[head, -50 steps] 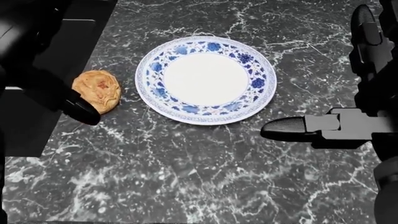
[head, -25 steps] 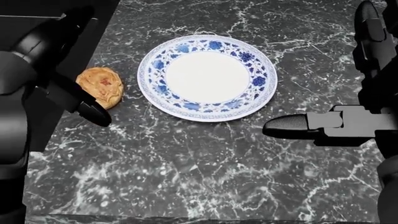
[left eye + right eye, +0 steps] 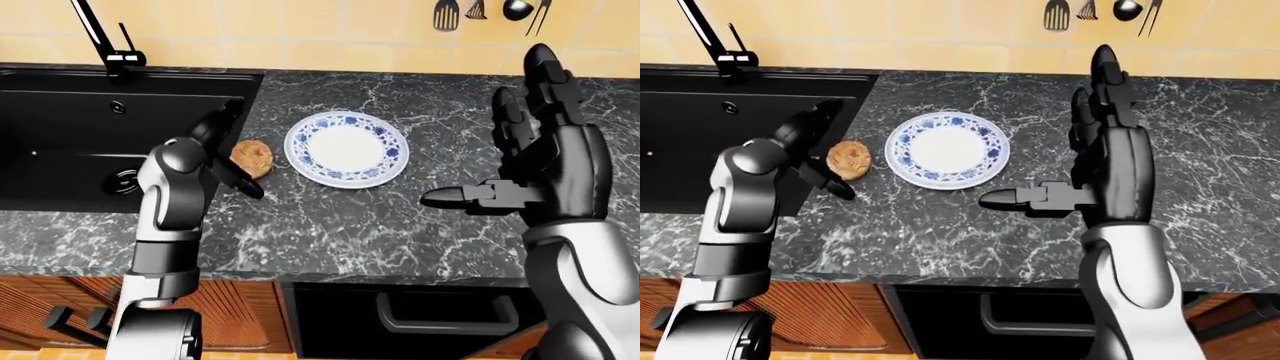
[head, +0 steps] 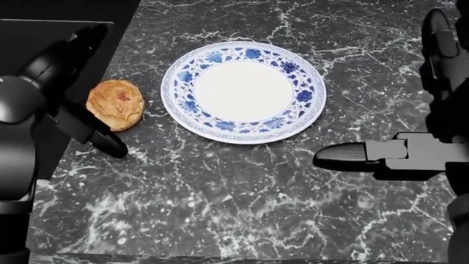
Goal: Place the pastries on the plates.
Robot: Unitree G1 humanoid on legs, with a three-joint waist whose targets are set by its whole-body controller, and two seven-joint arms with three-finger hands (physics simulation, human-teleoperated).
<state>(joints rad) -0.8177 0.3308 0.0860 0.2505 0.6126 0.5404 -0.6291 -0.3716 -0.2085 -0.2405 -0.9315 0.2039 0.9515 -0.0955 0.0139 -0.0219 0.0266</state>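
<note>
A round golden pastry [image 4: 117, 104] lies on the dark marble counter, just left of an empty blue-and-white plate [image 4: 299, 99]. My left hand [image 4: 103, 91] is open at the pastry's left side: its upper fingers [image 4: 70, 49] reach over the sink edge and its thumb tip lies at the pastry's lower left. Whether it touches the pastry I cannot tell. My right hand [image 4: 385, 93] is open and empty to the plate's right, thumb pointing left, fingers held up.
A black sink [image 3: 70, 142] with a faucet [image 3: 105, 37] borders the counter on the left, close to the pastry. Utensils [image 3: 490, 11] hang on the tiled wall. The counter's near edge [image 3: 330, 274] runs above wooden cabinets.
The view shifted slightly. My left hand rotated in beside the pastry, its upper fingers coming into sight above it. The right thumb drifted a little down and right. Pastry and plate stayed put.
</note>
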